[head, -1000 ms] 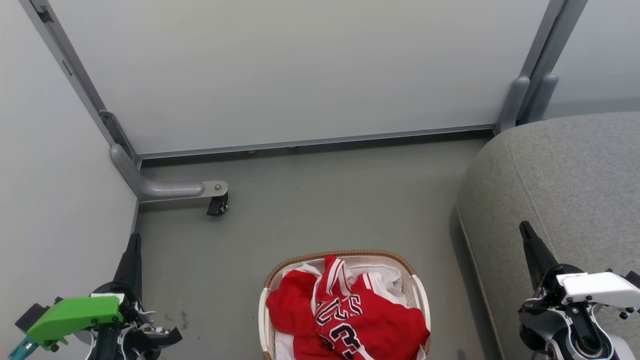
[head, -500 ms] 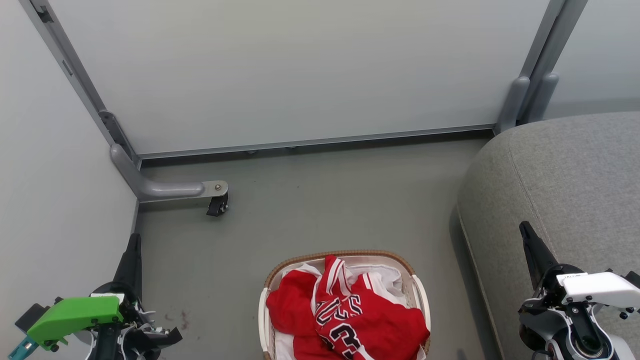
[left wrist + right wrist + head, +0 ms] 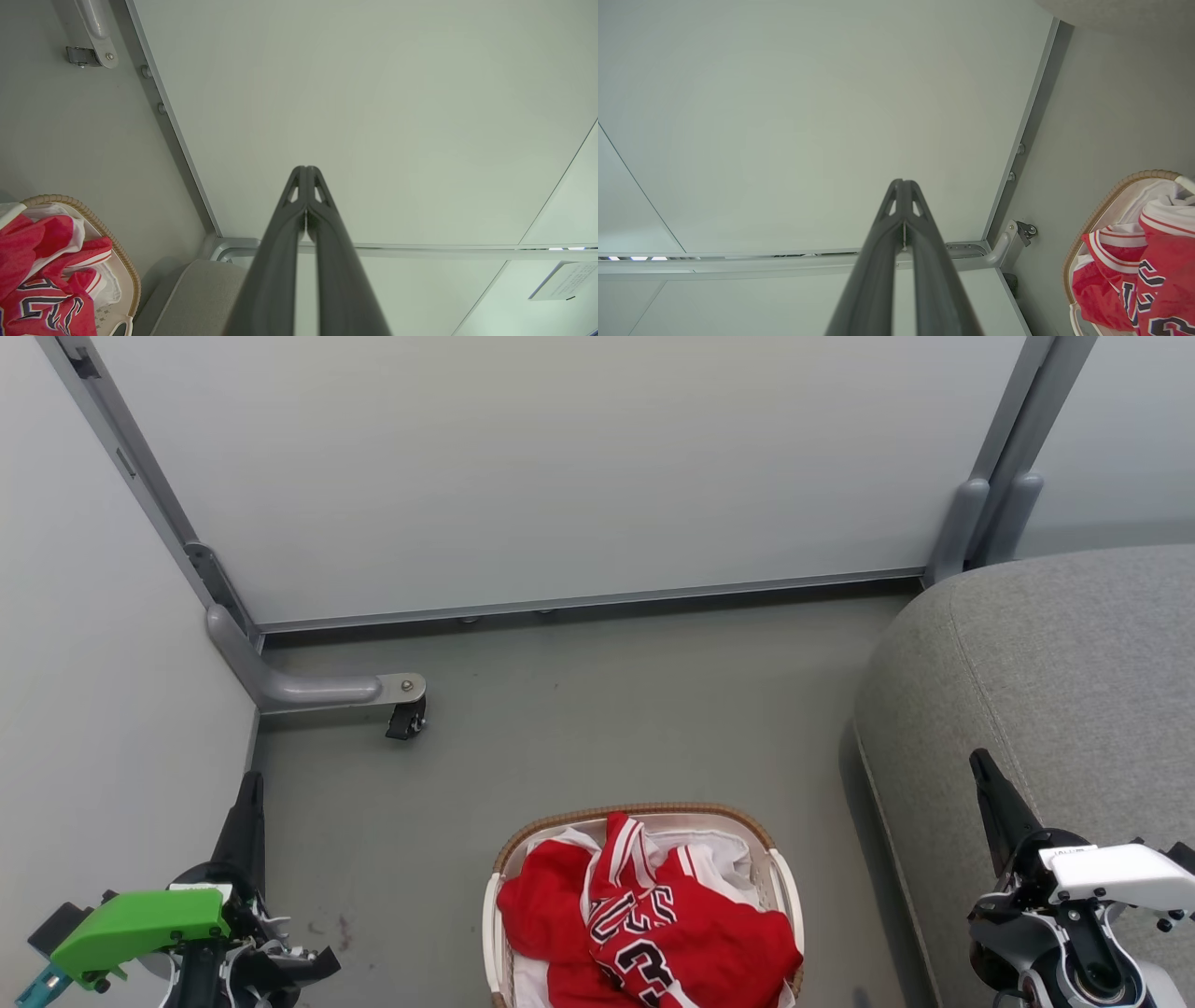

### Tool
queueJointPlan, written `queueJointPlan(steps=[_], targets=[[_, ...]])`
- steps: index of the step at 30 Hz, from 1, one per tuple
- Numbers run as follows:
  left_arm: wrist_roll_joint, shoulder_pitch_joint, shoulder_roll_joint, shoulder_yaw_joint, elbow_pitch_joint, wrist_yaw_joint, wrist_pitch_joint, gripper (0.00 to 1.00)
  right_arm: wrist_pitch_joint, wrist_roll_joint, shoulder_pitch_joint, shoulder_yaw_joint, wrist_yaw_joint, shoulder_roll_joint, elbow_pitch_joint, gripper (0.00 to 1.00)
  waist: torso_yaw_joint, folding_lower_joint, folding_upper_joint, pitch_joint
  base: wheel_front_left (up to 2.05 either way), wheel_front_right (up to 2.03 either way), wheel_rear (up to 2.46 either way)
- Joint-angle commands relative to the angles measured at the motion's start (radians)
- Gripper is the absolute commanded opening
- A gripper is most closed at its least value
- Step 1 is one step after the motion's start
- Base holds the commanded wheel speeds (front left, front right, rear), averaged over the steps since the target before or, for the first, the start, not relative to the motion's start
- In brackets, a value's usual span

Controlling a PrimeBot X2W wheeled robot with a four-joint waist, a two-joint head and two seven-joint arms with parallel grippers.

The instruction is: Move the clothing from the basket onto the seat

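Red clothing (image 3: 644,919) with white trim and black-and-white lettering lies heaped in the basket (image 3: 635,814), an oval white basket with a brown woven rim, on the floor at the bottom centre of the head view. The grey seat (image 3: 1055,663) stands to its right. My left gripper (image 3: 250,782) is shut and holds nothing, over the floor left of the basket. My right gripper (image 3: 980,761) is shut and holds nothing, over the seat's front edge. In the left wrist view the left gripper (image 3: 306,169) points at a panel, with the clothing (image 3: 32,275) at lower left. The right gripper (image 3: 903,182) points likewise, clothing (image 3: 1143,270) at right.
A pale partition panel (image 3: 560,467) closes the back, and another wall panel (image 3: 84,691) runs along the left. A metal foot with a black caster (image 3: 407,719) juts onto the grey floor (image 3: 607,709) left of the basket.
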Motion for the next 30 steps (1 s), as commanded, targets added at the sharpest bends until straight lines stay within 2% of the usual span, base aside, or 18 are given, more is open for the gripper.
queueJointPlan(steps=[1,6,7,20,30], targets=[[-0.003,-0.012,0.005,0.0,-0.001,-0.005,0.002,0.0,0.002,0.003,0.008,-0.001,0.0,-0.006,-0.003,0.0,0.0,0.0,0.0,0.0,0.0,0.0,0.0],[0.0,0.001,-0.001,-0.001,0.003,0.0,0.0,0.0,-0.001,-0.001,0.001,0.001,0.0,0.001,0.003,0.0,0.0,0.0,0.0,0.0,0.0,0.0,0.0],[0.0,0.004,-0.002,-0.001,0.011,0.001,-0.001,1.0,-0.001,0.0,0.002,0.001,0.0,0.003,0.011,1.0,0.0,0.0,0.0,0.0,0.0,0.0,0.0],[0.028,0.033,-0.005,-0.067,0.023,0.002,-0.052,1.0,-0.052,-0.036,0.03,0.021,0.0,0.01,0.033,1.0,0.0,0.0,0.0,0.001,0.0,0.0,0.0],[0.136,0.034,-0.003,-0.111,-0.003,0.001,-0.097,1.0,-0.097,-0.129,0.032,0.005,0.0,0.007,0.026,1.0,0.0,0.0,0.0,0.002,0.0,0.0,0.0]])
